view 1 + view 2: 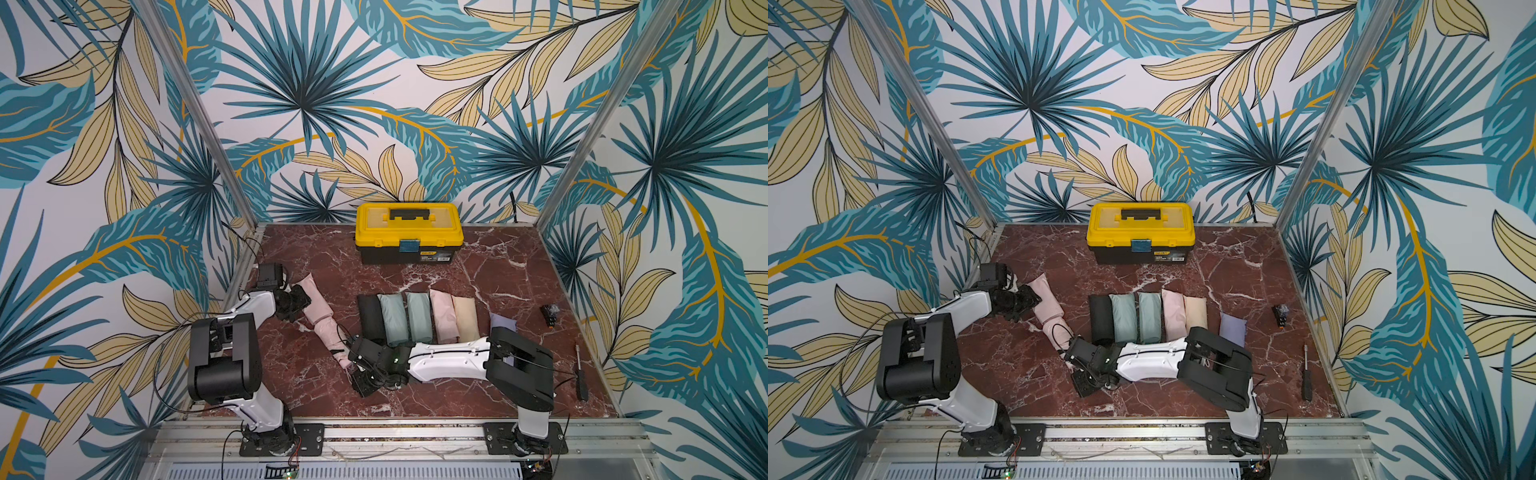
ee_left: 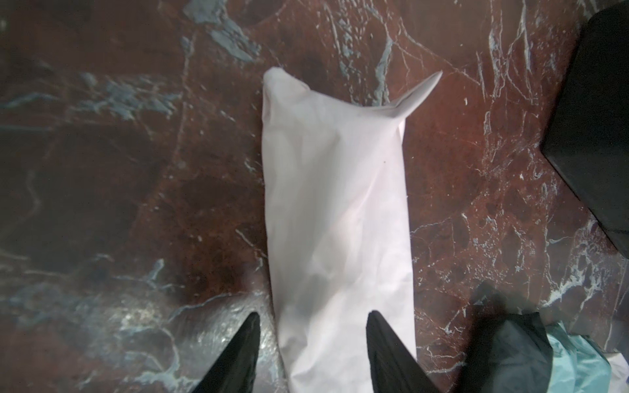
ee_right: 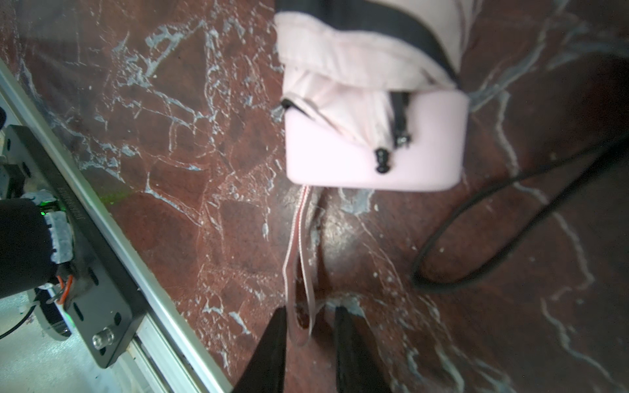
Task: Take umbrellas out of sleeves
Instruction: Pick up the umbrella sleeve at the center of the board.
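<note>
Pink sleeve [image 2: 337,204] within spread left hand [image 2: 313,314]; wrist loop [image 3: 308,282] within narrowly parted right hand [image 3: 310,308].

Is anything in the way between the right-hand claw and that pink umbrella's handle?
Nothing visible. The pink umbrella's blocky handle lies on the red marble tabletop ahead of the right gripper; only its own thin wrist loop trails between the open jaws.

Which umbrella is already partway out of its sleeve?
The pink umbrella lying diagonally, apart from the row: its pleats and handle stick out of the pink sleeve. The six there show only sleeve fabric.
</note>
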You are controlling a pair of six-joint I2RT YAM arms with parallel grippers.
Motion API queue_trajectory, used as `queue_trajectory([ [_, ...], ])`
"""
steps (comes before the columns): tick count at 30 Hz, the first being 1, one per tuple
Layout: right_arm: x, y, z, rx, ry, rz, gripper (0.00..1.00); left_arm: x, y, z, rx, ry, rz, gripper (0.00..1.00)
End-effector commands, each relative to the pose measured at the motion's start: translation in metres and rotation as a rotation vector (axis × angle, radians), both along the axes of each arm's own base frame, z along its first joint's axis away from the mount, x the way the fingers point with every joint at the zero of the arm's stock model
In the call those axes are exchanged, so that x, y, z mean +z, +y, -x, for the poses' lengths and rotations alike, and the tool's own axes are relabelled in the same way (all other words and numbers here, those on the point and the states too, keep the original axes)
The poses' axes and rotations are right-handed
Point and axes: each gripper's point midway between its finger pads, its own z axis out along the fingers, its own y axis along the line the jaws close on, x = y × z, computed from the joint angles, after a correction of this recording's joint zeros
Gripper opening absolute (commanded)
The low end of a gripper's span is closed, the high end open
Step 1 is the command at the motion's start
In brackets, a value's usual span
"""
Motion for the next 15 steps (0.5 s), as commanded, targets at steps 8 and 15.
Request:
queue_trajectory([
  [8,-0.014,-0.009,0.004,-0.001,0.013,0.051,0.27,-0.018,0.004,-0.005,-0.005,0.041,0.002,0.38],
  [15,-0.013,-0.008,0.003,0.001,0.007,0.048,0.25,-0.003,0.009,-0.021,-0.034,0.014,-0.036,0.03],
])
